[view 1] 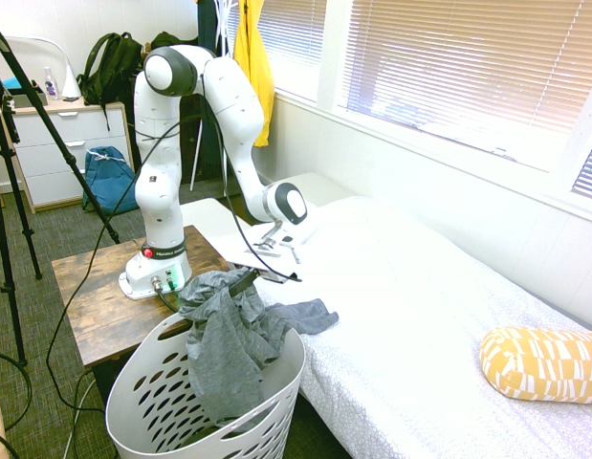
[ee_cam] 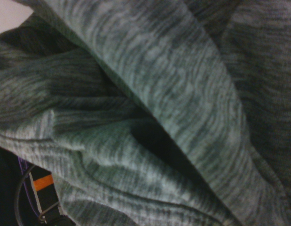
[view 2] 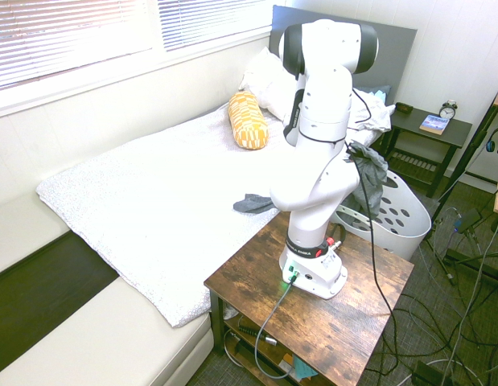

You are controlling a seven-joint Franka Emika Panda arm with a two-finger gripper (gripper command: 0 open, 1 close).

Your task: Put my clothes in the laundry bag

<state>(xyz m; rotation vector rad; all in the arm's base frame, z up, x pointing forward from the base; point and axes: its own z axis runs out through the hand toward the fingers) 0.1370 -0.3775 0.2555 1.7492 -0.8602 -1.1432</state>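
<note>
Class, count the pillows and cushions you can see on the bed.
2. A yellow patterned bolster cushion lies on the white bed cover near the headboard; a white pillow sits behind it against the headboard. The arm may hide others.

Around me is a bright bedroom. Daylight comes through wide windows with white horizontal blinds above a white wall. Below them lies a low bed with a white speckled cover; on it rests a yellow patterned bolster cushion, and white pillows lean against a dark grey headboard. I stand on a rustic brown wooden side table. The floor is dark grey-green carpet. A white chest of drawers stands by the far wall, and a dark nightstand beside the bed carries a small alarm clock.
</note>
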